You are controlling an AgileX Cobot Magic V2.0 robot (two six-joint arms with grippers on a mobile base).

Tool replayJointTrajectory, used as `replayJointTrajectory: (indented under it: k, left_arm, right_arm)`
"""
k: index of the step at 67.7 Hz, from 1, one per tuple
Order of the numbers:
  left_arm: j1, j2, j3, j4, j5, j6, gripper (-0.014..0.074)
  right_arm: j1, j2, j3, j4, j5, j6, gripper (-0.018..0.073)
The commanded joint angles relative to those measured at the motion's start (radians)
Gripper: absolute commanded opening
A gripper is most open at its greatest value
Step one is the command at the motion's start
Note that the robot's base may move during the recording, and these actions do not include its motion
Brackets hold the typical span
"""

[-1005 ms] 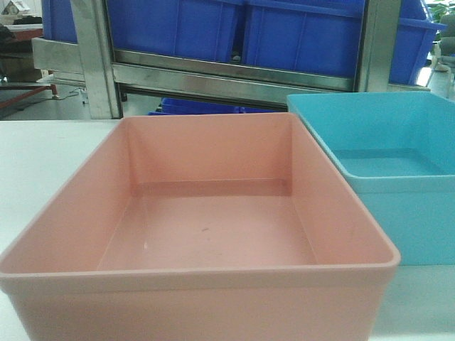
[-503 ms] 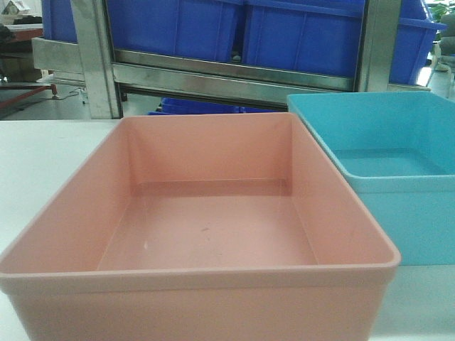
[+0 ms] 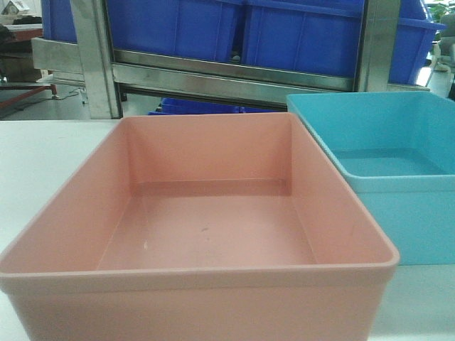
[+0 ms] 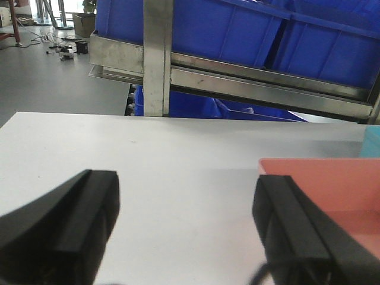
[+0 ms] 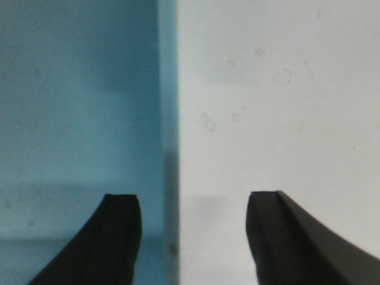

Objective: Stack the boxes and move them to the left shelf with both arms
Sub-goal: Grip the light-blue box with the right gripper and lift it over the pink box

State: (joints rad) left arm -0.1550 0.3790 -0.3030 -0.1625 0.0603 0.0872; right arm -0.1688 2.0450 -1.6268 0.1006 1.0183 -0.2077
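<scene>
Tubs stand side by side on the white worktop (image 3: 43, 156): we see the salmon pink tub (image 3: 206, 234) near and to the left, and the light blue tub (image 3: 398, 163) just beside it on the right, set a little farther back, both upright. Whether their walls touch we cannot tell. Beyond the far edge of the worktop stands a steel rack (image 3: 234, 78) carrying dark blue bins (image 3: 178, 28). Our left hand (image 4: 187, 202) is spread wide and grips nothing; one finger hangs over bare worktop, the other sits in front of the pink tub's left corner. Our right hand (image 5: 193, 202) is also spread wide and holds nothing, straddling the blue tub's right wall, one finger over the blue inside, the other over the worktop
</scene>
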Motion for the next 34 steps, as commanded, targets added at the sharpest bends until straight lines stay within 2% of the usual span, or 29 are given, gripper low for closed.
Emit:
replayJointTrajectory:
  k: [1,21,34]
  left_arm:
    - [0.003,0.006,-0.028,-0.001,-0.084,0.002,0.0384]
    - [0.003,0.006,-0.028,-0.001,-0.084,0.002,0.0384]
    - [0.003,0.006,-0.028,-0.001,-0.084,0.002,0.0384]
  right_arm:
    - [0.002,-0.05,-0.034,-0.026,-0.011,-0.015,0.0351]
    - [0.001,-0.057,-0.039,-0.027,-0.002,-0.015,0.0039]
    - [-0.027,-0.096,-0.048,-0.015,0.018,-0.015,0.0055]
